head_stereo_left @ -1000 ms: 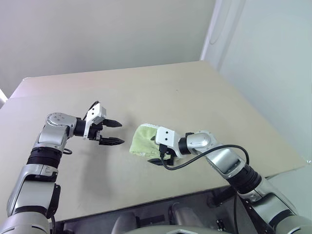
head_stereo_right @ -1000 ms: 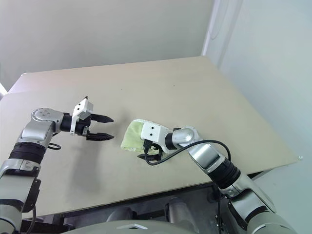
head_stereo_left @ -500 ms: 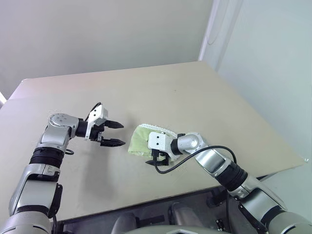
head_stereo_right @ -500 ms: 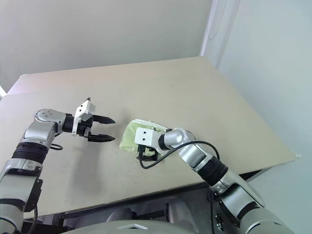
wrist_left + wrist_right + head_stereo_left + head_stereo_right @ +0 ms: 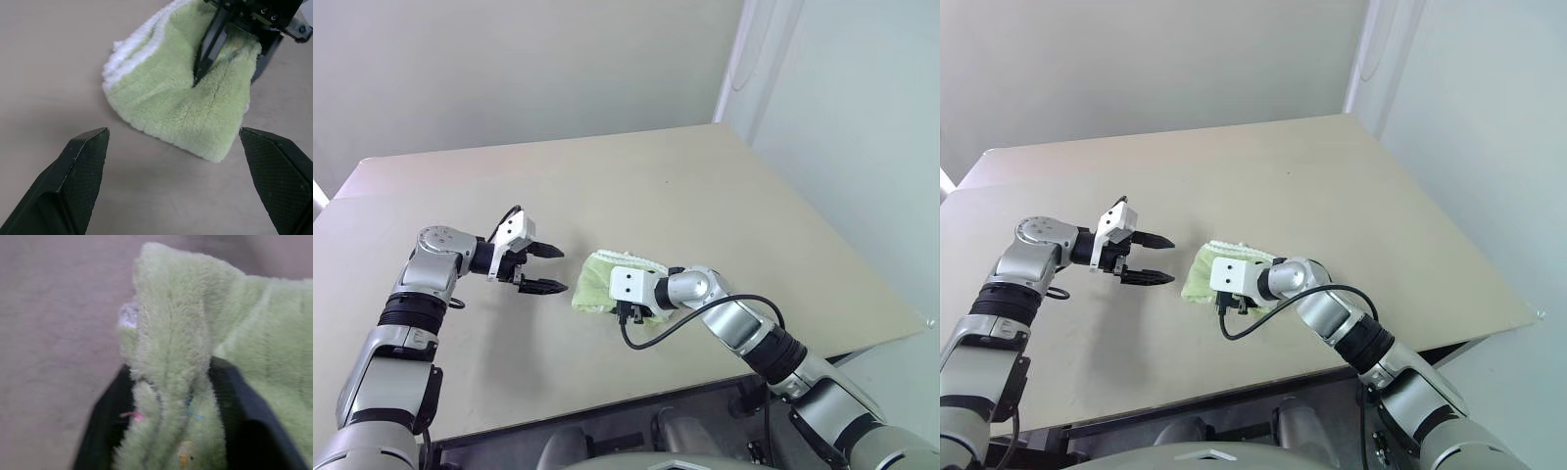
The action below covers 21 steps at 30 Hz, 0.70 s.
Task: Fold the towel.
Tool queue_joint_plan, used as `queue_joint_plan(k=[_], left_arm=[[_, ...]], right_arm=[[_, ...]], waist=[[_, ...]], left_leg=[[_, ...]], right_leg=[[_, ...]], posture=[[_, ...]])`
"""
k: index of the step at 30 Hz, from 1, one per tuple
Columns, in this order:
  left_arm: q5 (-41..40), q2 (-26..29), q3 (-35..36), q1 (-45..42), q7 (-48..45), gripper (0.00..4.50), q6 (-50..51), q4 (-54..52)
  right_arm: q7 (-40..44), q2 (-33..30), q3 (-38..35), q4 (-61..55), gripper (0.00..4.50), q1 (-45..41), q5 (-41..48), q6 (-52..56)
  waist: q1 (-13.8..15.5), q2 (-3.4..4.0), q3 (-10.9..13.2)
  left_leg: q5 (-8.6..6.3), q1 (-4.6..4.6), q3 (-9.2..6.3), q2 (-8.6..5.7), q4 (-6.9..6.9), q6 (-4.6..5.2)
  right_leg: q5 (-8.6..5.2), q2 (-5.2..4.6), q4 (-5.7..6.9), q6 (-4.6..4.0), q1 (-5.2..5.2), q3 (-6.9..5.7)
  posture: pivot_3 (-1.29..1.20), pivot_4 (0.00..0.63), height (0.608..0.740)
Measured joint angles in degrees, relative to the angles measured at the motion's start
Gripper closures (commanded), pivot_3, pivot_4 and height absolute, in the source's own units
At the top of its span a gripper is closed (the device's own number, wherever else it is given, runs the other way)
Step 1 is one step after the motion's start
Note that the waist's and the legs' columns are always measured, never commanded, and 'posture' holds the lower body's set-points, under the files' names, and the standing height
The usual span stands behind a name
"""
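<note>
The towel (image 5: 595, 286) is a light lime-green fluffy cloth with white edging, lying bunched and folded near the middle of the table (image 5: 656, 186). My right gripper (image 5: 630, 312) is at the towel's near edge, shut on a raised fold of it. In the right wrist view that fold of towel (image 5: 168, 357) stands pinched between the two black fingers (image 5: 105, 426). My left gripper (image 5: 558, 270) hovers a short way left of the towel, open and pointing at it, with nothing between its fingers. In the left wrist view the towel (image 5: 166, 107) lies just beyond the open fingertips.
The beige table ends at a front edge (image 5: 607, 401) close below both arms and a right edge (image 5: 862, 255) by the pale wall. A black cable (image 5: 705, 318) loops off my right wrist over the table.
My right gripper has gone from open to shut on the towel's near fold, sliding slightly left. The left gripper has stayed where it was, open.
</note>
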Motion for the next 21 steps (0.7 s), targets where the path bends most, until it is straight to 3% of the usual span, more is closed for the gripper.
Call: queue_joint_plan(k=[2, 3, 19, 21], left_arm=[[0.20, -0.11, -0.02, -0.01, 0.00, 0.00, -0.02, 0.06], [0.26, -0.12, -0.02, -0.01, 0.00, 0.00, -0.02, 0.07], [0.72, -1.06, -0.42, -0.54, 0.47, 0.00, -0.09, 0.61], [0.97, -1.57, -0.51, -1.08, 0.65, 0.00, -0.57, 1.50]], right_arm=[[0.02, 0.09, -0.06, 0.00, 4.34, 0.00, -0.13, 0.04], [0.04, 0.12, -0.07, 0.00, 4.47, 0.00, -0.17, 0.06], [-2.00, 1.73, -8.69, -2.29, 4.47, 0.80, 3.01, 5.91], [-3.68, 6.19, -19.30, -5.80, 4.47, 2.81, 11.99, 13.44]], waist=[[-0.01, 0.00, 0.00], [-0.02, 0.00, 0.00], [-0.05, 0.01, 0.01], [0.09, 0.03, 0.07]], left_leg=[[0.00, 0.00, 0.00, 0.00, 0.00, 0.00], [0.00, 0.00, -0.01, 0.00, 0.00, 0.00], [0.00, -0.06, -0.02, 0.00, -0.05, 0.00], [0.00, -0.13, -0.07, -0.01, -0.04, 0.00]], right_leg=[[0.00, 0.00, 0.00, 0.00, 0.00, 0.00], [0.00, 0.00, 0.00, 0.00, 0.00, 0.00], [-0.03, 0.00, 0.00, 0.01, -0.08, -0.01], [-0.02, 0.00, 0.02, 0.01, -0.12, -0.02]], posture=[[0.00, 0.000, 0.740], [0.00, 0.000, 0.740], [0.00, 0.000, 0.740], [0.00, 0.000, 0.740]])
